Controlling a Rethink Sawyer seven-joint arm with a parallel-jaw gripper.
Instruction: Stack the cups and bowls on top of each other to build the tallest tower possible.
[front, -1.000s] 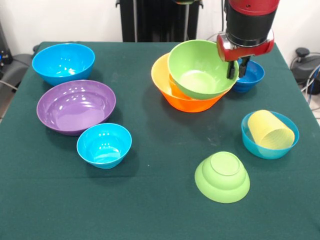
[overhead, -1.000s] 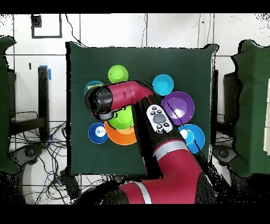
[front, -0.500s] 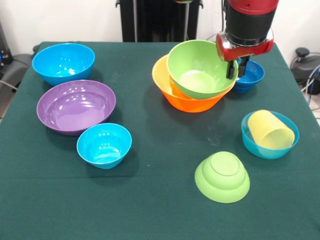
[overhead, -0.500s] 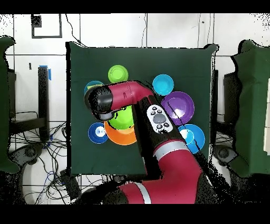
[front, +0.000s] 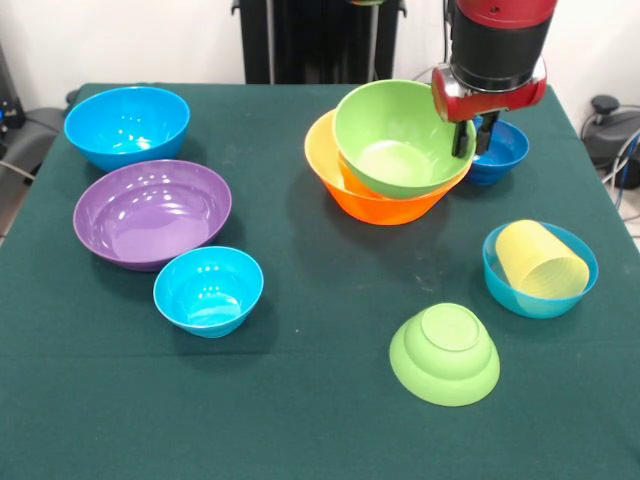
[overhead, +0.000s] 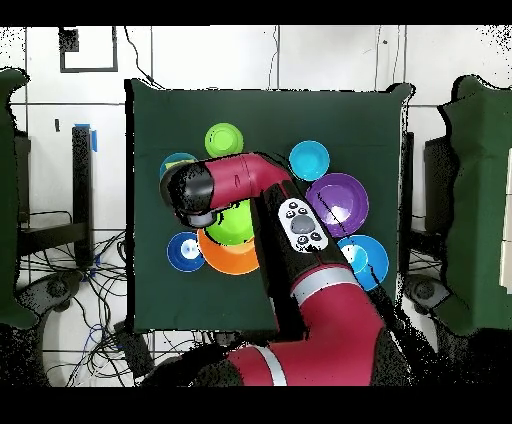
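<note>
- Landmark: orange bowl (front: 375, 195), on the table (front: 320, 400).
- Claw (front: 474, 138) pinches the rim of the green bowl (front: 398, 135), one finger inside and one outside. The bowl sits tilted inside the orange bowl, likely being nested to start the tower.
- Dark blue bowl (front: 500, 150): just behind the claw, beside the orange bowl.
- Yellow cup (front: 540, 262): lying on its side in a light blue bowl (front: 520, 292), in front of the orange bowl.
- Small green bowl (front: 444, 353): upside down, nearer the front.
- Purple bowl (front: 150, 212): well apart, unstacked.
</note>
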